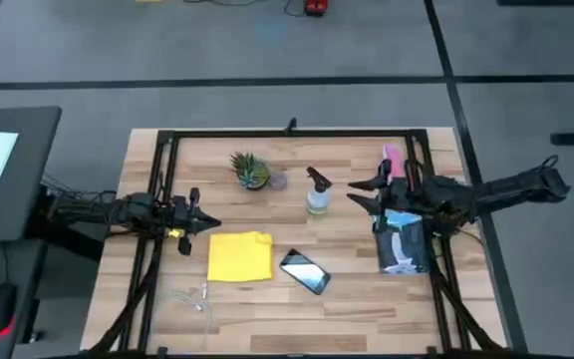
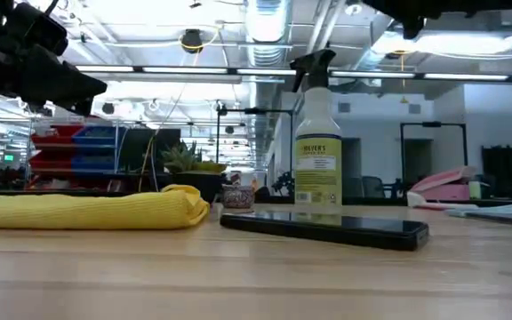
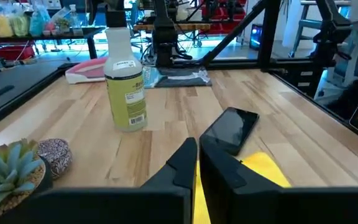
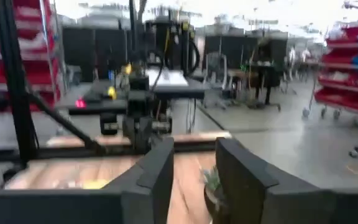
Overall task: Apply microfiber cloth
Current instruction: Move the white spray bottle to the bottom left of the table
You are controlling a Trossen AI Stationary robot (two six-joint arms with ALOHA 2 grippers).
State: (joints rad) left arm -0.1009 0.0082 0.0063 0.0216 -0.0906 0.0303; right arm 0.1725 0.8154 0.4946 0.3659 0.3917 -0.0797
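Microfiber cloth [image 1: 239, 256], bright yellow, folded flat, left gripper [image 1: 210, 225] nearly closed, empty, right gripper [image 1: 359, 192] parted, empty

My left gripper [image 1: 210, 225] reaches in level from my left, its fingers [image 3: 185, 163] nearly together. My right gripper [image 1: 359, 191] is raised, its fingers [image 4: 157, 168] parted, pointing toward my left one.
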